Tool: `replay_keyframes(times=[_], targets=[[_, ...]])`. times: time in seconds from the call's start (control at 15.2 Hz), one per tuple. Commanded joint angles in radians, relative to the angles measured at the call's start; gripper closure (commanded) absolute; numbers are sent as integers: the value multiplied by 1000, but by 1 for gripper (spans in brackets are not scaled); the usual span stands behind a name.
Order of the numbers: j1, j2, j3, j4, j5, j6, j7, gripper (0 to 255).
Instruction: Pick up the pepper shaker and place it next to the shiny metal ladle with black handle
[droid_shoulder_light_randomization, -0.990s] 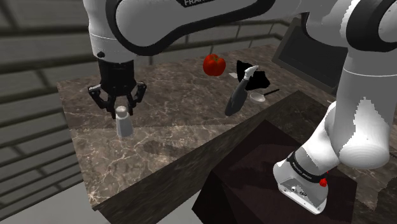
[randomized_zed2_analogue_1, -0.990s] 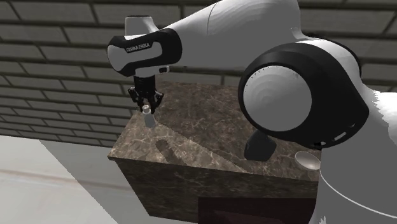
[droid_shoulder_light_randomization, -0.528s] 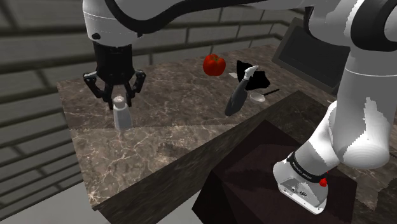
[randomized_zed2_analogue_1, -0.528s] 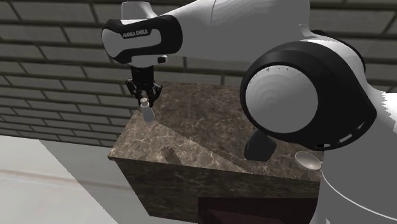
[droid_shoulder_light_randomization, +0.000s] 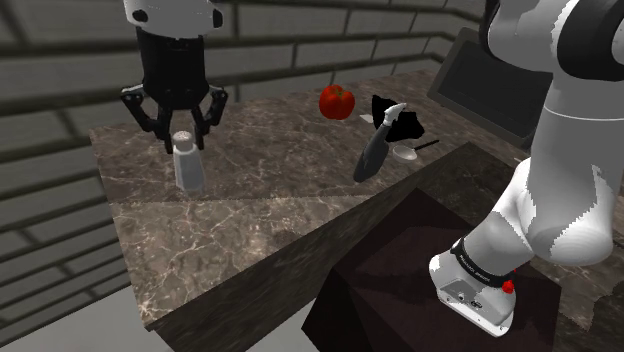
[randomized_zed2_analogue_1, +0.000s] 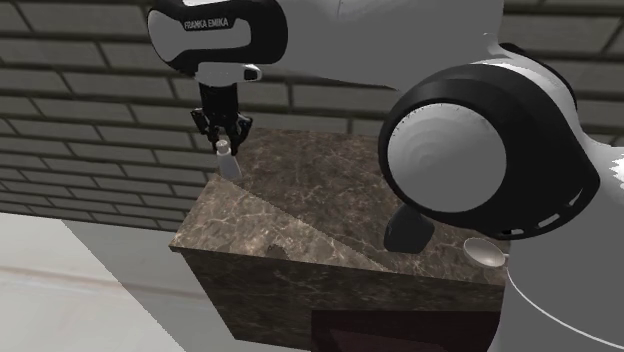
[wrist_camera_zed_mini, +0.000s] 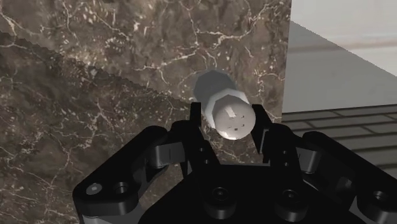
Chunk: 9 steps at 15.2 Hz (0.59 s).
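Pale grey all over, the shaker (droid_shoulder_light_randomization: 188, 170) has a tapered body and a round cap dotted with holes. The gripper (droid_shoulder_light_randomization: 183, 140) clasps that cap between its fingers, at the shoulder view's left of the marble counter (droid_shoulder_light_randomization: 260, 230), well apart from the ladle (droid_shoulder_light_randomization: 372, 158) on the right

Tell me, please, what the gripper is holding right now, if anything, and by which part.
The gripper holds the pale pepper shaker, its fingers clasping the cap end while the body hangs below them.
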Motion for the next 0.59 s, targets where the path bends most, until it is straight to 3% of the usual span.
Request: replay_keyframes(times=[0.0,0.53], targets=[[2,1,0,28,-1,-27,1,255],[19,15,2,146,-7,-130,9,255]])
